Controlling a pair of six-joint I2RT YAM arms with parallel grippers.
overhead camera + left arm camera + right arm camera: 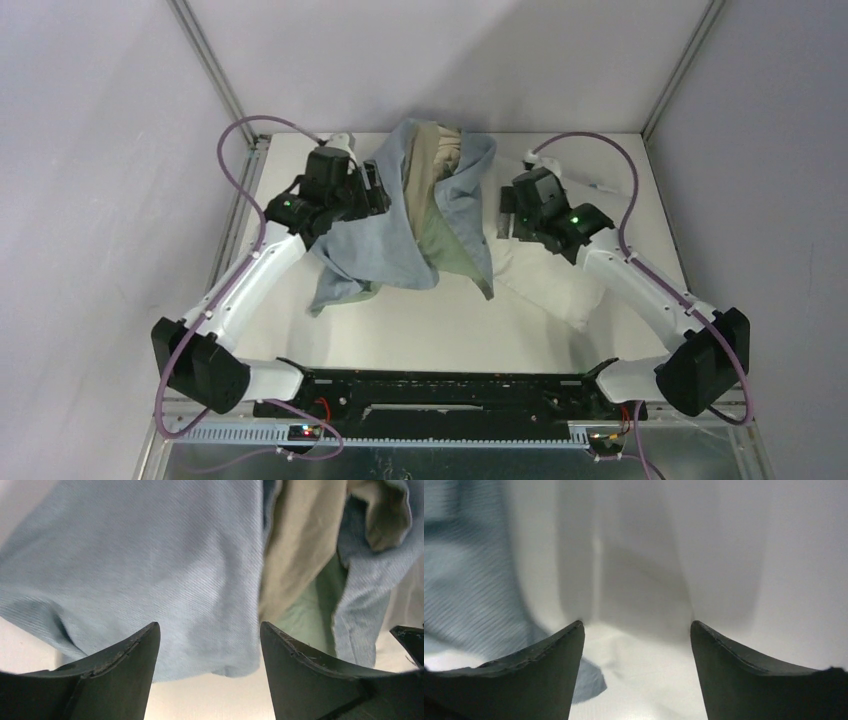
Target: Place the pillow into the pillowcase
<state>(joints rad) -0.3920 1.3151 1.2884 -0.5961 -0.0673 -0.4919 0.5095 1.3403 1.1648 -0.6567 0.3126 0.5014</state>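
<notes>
We see the pillowcase (395,235) bunched in a heap at the middle of the table (430,330), toward the far side. Its blue-grey outside drapes down the left, and its paler beige-green inside shows through a gap in the middle. The pillow (545,285) lies on the table just right of the heap, mostly outside the case, with the right arm (640,275) crossing above it. We cannot tell how far it reaches under the cloth.

The left gripper (210,625) sits at the left side of the pillowcase. Its 2 fingers (120,670) are spread apart, with blue cloth just beyond the tips and nothing pinched. The right gripper (636,622) is at the heap's right side, over the pillow. Its 2 fingers are also apart, with white pillow ahead of them and blue cloth at the left.
</notes>
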